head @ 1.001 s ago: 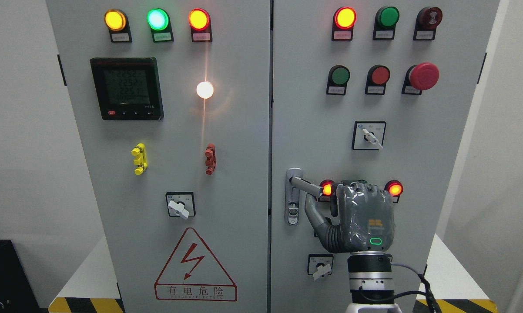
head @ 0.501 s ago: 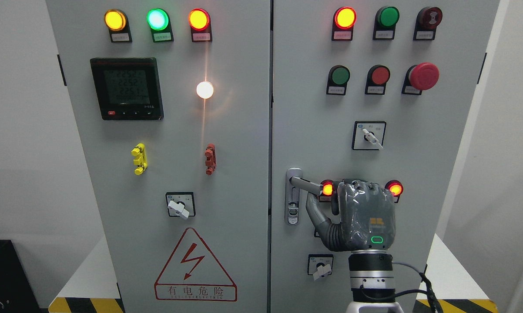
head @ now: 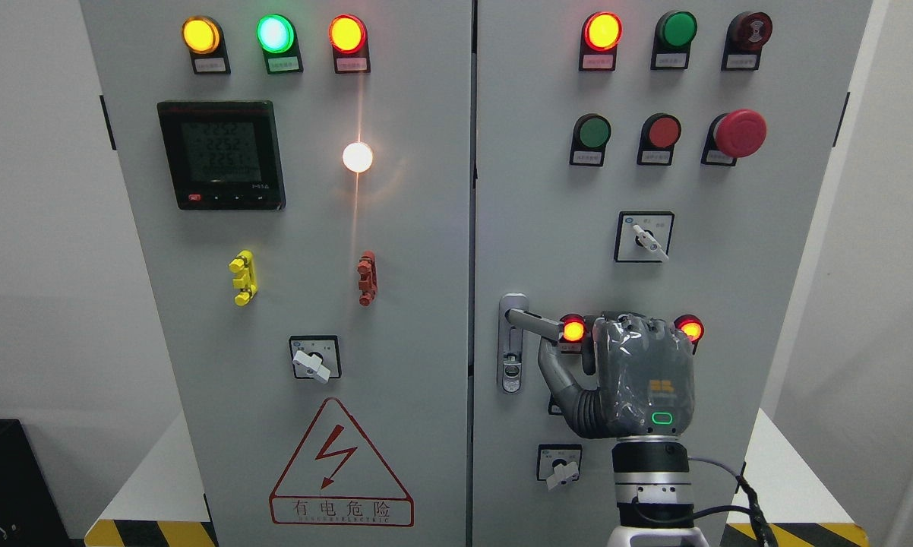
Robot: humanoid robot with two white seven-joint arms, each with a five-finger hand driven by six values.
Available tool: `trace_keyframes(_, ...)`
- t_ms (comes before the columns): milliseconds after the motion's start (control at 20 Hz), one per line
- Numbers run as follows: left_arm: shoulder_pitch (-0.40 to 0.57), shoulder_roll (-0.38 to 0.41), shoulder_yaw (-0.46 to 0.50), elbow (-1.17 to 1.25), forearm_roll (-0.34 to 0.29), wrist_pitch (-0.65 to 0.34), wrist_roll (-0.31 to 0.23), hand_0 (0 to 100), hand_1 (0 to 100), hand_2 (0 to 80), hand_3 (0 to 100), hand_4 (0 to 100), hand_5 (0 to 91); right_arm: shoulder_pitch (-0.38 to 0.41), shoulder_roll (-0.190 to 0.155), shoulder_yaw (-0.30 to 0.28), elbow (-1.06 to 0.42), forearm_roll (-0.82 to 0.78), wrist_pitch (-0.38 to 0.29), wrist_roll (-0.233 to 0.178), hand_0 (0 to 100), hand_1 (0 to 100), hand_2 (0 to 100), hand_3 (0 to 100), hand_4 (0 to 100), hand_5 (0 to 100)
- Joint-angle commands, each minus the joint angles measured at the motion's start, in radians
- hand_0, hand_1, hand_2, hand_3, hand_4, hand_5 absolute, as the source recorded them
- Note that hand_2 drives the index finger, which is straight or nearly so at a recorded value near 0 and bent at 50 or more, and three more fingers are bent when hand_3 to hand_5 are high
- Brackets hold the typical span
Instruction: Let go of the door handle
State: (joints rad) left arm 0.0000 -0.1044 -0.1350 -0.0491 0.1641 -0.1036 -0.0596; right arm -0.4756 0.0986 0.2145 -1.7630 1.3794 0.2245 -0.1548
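Item: grey metal lever door handle (head: 531, 322), mounted at the left edge of the grey steel right cabinet door (head: 548, 190), swung out rightward from its upright escutcheon plate. Judged rigid, smooth, somewhat slippery; best taken near its free end for leverage.

Holder: right robot hand (head: 616, 365), grey, plastic-wrapped, rising from the lower right. Its curled fingers are to the right of the lever's visible tip, thumb (head: 554, 372) below the lever; whether the hand touches it cannot be told.

Adjacent: two lit red indicator lamps (head: 573, 330) flanking the knuckles.

Change: against the earlier frames, the hand has shifted slightly rightward; the handle's angle reads unchanged.

Left hand: out of view.
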Motion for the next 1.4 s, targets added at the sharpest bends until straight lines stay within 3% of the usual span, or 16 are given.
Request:
trace_keyframes(0,0.008,0.000,0.000,0.000,0.000,-0.001,0.000,12,56,0.0,0,0,0.0,0.009,-0.005,0.002,-0.010,0.000,-0.002,0.005,53,38,97,100,96,100)
trace_keyframes(501,0.008,0.000,0.000,0.000,0.000,-0.001,0.000,12,56,0.0,0,0,0.0,0.072,-0.023,0.006,-0.045,0.000,-0.010,0.003,50,38,94,100,95,100)
trace_keyframes(701,0.008,0.000,0.000,0.000,0.000,0.001,0.000,12,56,0.0,0,0,0.0,0.127,-0.085,0.006,-0.091,-0.034,-0.016,0.001,47,35,85,100,93,99)
trace_keyframes(801,0.009,0.000,0.000,0.000,0.000,-0.001,0.000,12,56,0.0,0,0,0.0,0.150,-0.121,0.002,-0.107,-0.049,-0.037,0.001,46,34,78,100,90,94)
trace_keyframes(901,0.009,0.000,0.000,0.000,0.000,0.001,0.000,12,56,0.0,0,0,0.0,0.179,-0.158,-0.004,-0.139,-0.069,-0.053,-0.008,44,34,67,91,83,83)
trace_keyframes(1001,0.008,0.000,0.000,0.000,0.000,-0.001,0.000,12,56,0.0,0,0,0.0,0.213,-0.206,-0.009,-0.167,-0.120,-0.082,-0.009,43,34,64,85,80,78)
trace_keyframes(1102,0.009,0.000,0.000,0.000,0.000,0.001,0.000,12,56,0.0,0,0,0.0,0.250,-0.246,-0.050,-0.182,-0.160,-0.117,-0.026,43,33,55,75,72,66)
trace_keyframes(1352,0.009,0.000,0.000,0.000,0.000,-0.001,0.000,12,56,0.0,0,0,0.0,0.314,-0.295,-0.154,-0.184,-0.221,-0.255,-0.074,42,32,36,53,56,54)
